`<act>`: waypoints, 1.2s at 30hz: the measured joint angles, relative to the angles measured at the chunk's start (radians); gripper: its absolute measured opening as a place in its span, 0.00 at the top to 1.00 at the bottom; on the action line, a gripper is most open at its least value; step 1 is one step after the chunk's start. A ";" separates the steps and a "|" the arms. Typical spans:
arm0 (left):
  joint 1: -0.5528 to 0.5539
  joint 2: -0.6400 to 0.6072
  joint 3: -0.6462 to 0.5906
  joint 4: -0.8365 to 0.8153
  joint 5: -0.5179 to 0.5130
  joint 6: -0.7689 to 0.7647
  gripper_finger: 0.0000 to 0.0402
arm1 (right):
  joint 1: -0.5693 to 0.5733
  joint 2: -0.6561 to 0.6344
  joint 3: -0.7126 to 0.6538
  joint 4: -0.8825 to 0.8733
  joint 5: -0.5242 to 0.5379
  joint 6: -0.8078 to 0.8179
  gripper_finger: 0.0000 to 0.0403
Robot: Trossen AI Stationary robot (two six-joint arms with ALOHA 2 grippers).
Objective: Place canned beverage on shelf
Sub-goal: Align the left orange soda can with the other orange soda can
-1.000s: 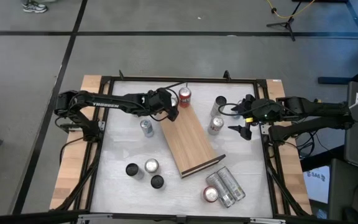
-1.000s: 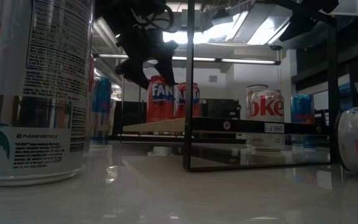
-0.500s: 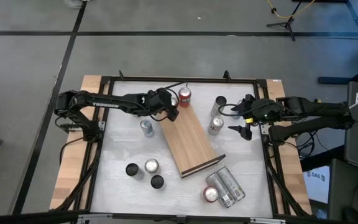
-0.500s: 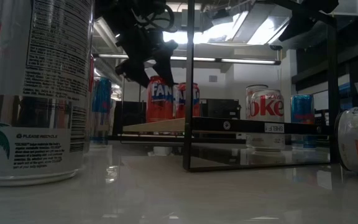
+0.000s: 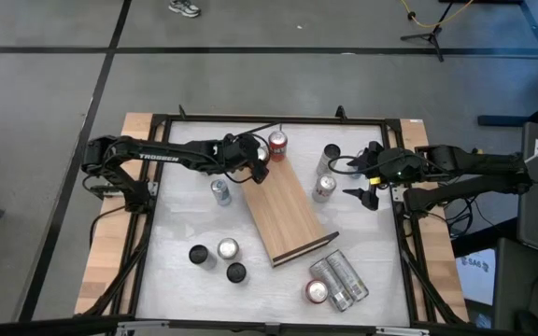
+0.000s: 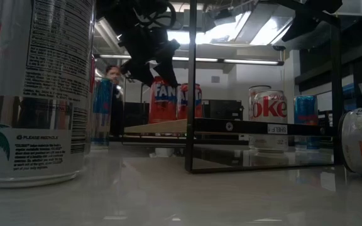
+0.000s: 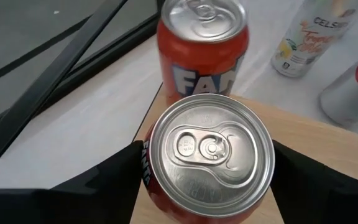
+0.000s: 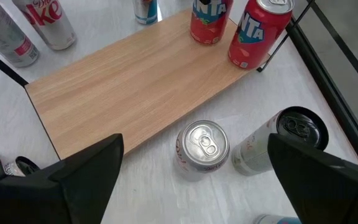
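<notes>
From the low camera a big printed can [image 6: 33, 88] looms nearest on the white surface [image 6: 181, 194]; past it lies the shelf [image 5: 286, 211], with a second Fanta can [image 5: 277, 145] standing at its far end, on the board. The left claw [image 7: 207, 167] sits at that far end with its fingers [image 7: 114, 180] on either side of a Fanta can [image 7: 207, 155], which stands upright on the board's corner close to the edge. The fingers look close to the can's sides, but whether they press it or have let go I cannot tell. The right claw [image 5: 366, 193] waits with its fingers apart off the shelf's right side, near a silver can [image 5: 323, 188] and a slim white can [image 5: 330, 156]. The risks, as I judge them: if the left claw pulls away at a slant or with one finger dragging, the can could tip or slide off the corner, since so little board lies around it. A lean toward the far end would also knock the second Fanta can over.
</notes>
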 joint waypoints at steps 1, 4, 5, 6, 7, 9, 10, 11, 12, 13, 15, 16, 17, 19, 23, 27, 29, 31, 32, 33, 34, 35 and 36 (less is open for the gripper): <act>0.000 0.000 0.000 0.010 0.006 0.013 0.29 | 0.000 0.000 0.000 0.000 0.000 0.000 0.03; 0.002 0.001 0.000 0.036 0.028 0.038 0.29 | 0.000 0.000 0.000 0.000 0.000 0.000 0.03; 0.004 0.001 0.000 0.038 0.039 0.042 0.29 | 0.000 0.000 0.000 0.000 0.000 0.000 0.03; 0.007 0.001 0.000 0.038 0.054 0.043 0.29 | 0.000 0.000 0.000 0.000 0.000 0.000 0.03; 0.011 0.001 0.000 0.037 0.074 0.043 0.29 | 0.000 0.000 0.000 0.000 0.000 0.000 0.03; 0.019 0.001 0.000 0.038 0.114 0.047 0.29 | 0.000 0.000 0.000 0.000 0.000 0.000 0.03; 0.023 0.001 0.000 0.040 0.132 0.060 0.29 | 0.000 0.000 0.000 0.000 0.000 0.000 0.03; 0.025 0.001 0.000 0.042 0.147 0.073 0.29 | 0.000 0.000 0.000 0.000 0.000 0.000 0.03; 0.028 0.001 0.000 0.043 0.162 0.089 0.29 | 0.000 0.000 0.000 0.000 0.000 0.000 0.03; 0.031 0.001 0.000 0.044 0.176 0.103 0.29 | 0.000 0.000 0.000 0.000 0.000 0.000 0.03; 0.034 0.001 0.000 0.047 0.214 0.134 0.29 | 0.000 0.000 0.000 0.000 0.000 0.000 0.03; 0.037 0.001 0.000 0.047 0.233 0.150 0.29 | 0.000 0.000 0.000 0.000 0.000 0.000 0.03; 0.038 0.000 0.000 0.047 0.250 0.170 0.29 | 0.000 0.000 0.000 0.000 0.000 0.000 0.03; 0.041 0.000 0.000 0.048 0.285 0.205 0.29 | 0.000 0.000 0.000 0.000 0.000 0.000 0.03; 0.042 0.000 0.000 0.049 0.312 0.248 0.29 | 0.000 0.000 0.000 0.000 0.000 0.000 0.03; 0.042 0.000 0.000 0.048 0.314 0.250 0.29 | 0.000 0.000 0.000 0.000 0.000 0.000 0.03; 0.042 0.000 0.000 0.047 0.313 0.249 0.27 | 0.000 0.000 0.000 0.000 0.000 0.000 0.03; 0.042 0.000 0.000 0.046 0.312 0.249 0.24 | 0.000 0.000 0.000 0.000 0.000 0.000 0.03; 0.042 0.000 0.000 0.045 0.310 0.247 0.23 | 0.000 0.000 0.000 0.000 0.000 0.000 0.03; 0.041 0.000 0.000 0.045 0.309 0.247 0.22 | 0.000 0.000 0.000 0.000 0.000 0.000 0.03; 0.041 0.000 0.000 0.045 0.309 0.247 0.21 | 0.000 0.000 0.000 0.000 0.000 0.000 0.03; 0.042 0.000 0.000 0.045 0.308 0.247 0.20 | 0.000 0.000 0.000 0.000 0.000 0.000 0.03; 0.042 0.000 0.000 0.044 0.308 0.247 0.20 | 0.000 0.000 0.000 0.000 0.000 0.000 0.03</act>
